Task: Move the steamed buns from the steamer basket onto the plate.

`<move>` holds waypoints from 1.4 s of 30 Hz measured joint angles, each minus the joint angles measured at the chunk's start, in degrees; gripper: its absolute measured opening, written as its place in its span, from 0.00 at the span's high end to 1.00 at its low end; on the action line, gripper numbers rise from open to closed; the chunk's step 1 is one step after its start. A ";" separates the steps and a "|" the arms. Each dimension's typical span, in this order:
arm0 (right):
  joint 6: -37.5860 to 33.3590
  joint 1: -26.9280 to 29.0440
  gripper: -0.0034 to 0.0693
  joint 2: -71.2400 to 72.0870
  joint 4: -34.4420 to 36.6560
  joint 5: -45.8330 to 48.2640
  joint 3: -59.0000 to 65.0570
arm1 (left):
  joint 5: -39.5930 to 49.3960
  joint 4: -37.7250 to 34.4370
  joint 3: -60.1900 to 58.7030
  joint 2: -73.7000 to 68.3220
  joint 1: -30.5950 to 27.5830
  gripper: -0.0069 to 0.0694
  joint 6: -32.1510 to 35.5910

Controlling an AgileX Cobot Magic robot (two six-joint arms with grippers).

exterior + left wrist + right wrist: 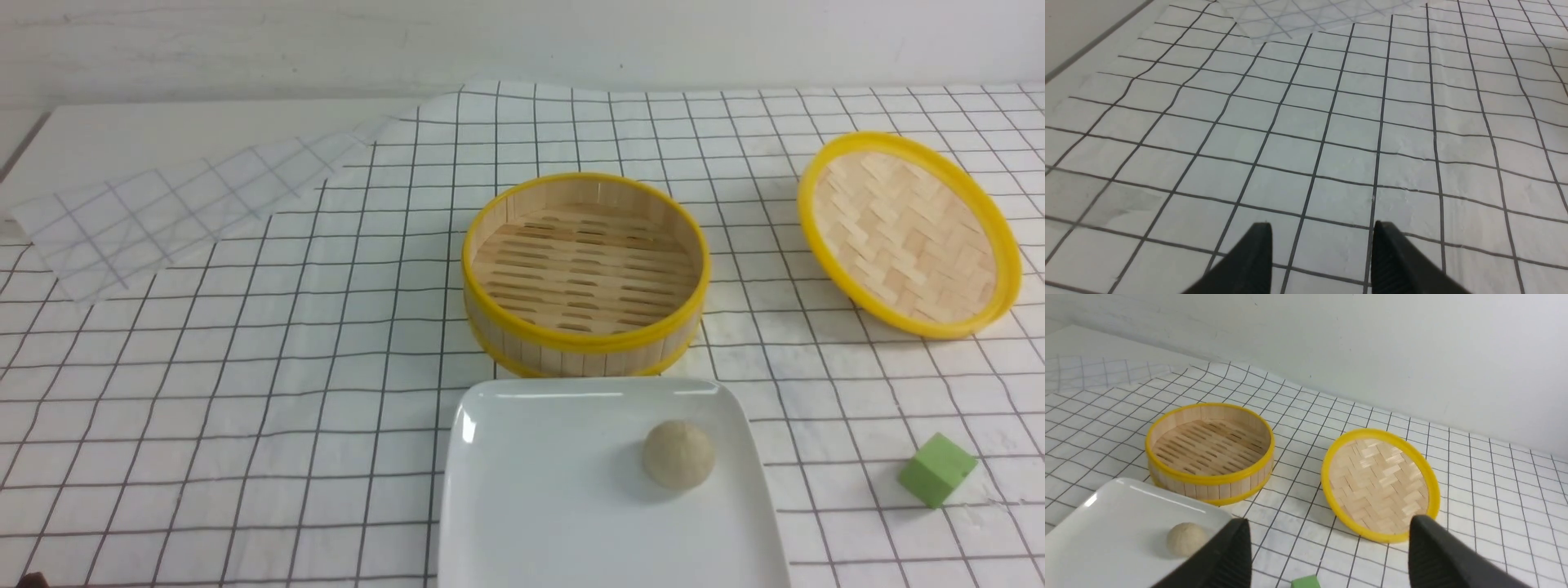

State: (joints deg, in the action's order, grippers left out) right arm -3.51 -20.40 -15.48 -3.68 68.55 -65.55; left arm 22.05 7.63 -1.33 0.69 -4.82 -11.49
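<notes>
Dough of the steamed bun (678, 455) looks soft, matte and light, so I judge a hard pinch would dent it. I would take it gently, low across its widest girth. It rests on the plate (522, 506), right of the plate's middle, dome up and base flat. Being round, it has no long axis. The steamer basket (584, 347), just beyond the plate, holds nothing. My right gripper (1327, 522) stands wide apart, empty; my left gripper (1323, 225) is likewise parted.
</notes>
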 joint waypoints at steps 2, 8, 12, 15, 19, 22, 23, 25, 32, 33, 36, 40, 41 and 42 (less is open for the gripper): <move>0.00 0.00 0.26 4.26 0.00 1.77 2.32 | 0.00 0.00 0.00 0.00 0.00 0.44 0.00; 0.00 0.00 0.26 15.67 2.50 1.06 14.40 | 0.00 0.00 0.00 0.00 0.00 0.44 0.00; -2.46 -0.07 0.26 17.05 5.85 -3.28 22.10 | 0.00 0.11 0.00 0.02 0.00 0.44 0.00; -5.66 -0.25 0.26 17.05 9.08 -9.61 27.65 | 0.00 0.44 0.00 0.02 0.00 0.44 0.00; -7.06 -0.52 0.26 16.92 10.73 -19.18 35.33 | 0.00 0.64 0.00 0.02 0.00 0.44 0.00; -7.10 -0.52 0.26 16.87 11.13 -24.78 40.25 | 0.00 0.74 0.00 0.02 0.00 0.44 0.00; -7.10 -0.52 0.26 16.87 11.17 -26.11 41.33 | 0.00 0.74 0.00 0.02 0.00 0.44 0.00; -7.10 -0.52 0.26 16.81 11.37 -29.52 43.35 | 0.00 0.79 0.00 0.02 0.00 0.44 0.00; -7.10 -0.52 0.26 16.70 11.62 -34.02 45.68 | 0.00 0.78 0.00 0.02 0.00 0.44 0.00; -7.10 -0.52 0.26 16.70 11.62 -34.02 45.80 | 0.00 0.78 0.00 0.02 0.00 0.44 0.00; -7.10 -0.52 0.26 16.70 11.50 -34.02 45.80 | 0.00 0.78 0.00 0.02 0.00 0.44 0.00; -7.10 -0.52 0.29 16.70 11.34 -33.97 45.86 | 0.00 0.78 0.00 0.02 0.00 0.44 0.00; -7.10 -0.52 0.30 16.70 11.34 -33.97 45.86 | 0.00 0.78 0.00 0.02 0.00 0.44 0.00; -7.10 -0.52 0.30 16.70 11.34 -33.97 45.86 | 0.00 0.78 0.00 0.02 0.00 0.44 0.00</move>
State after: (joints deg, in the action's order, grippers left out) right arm -10.61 -20.92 1.22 7.66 34.58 -19.69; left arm 22.05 8.42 -1.33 0.71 -4.82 -11.49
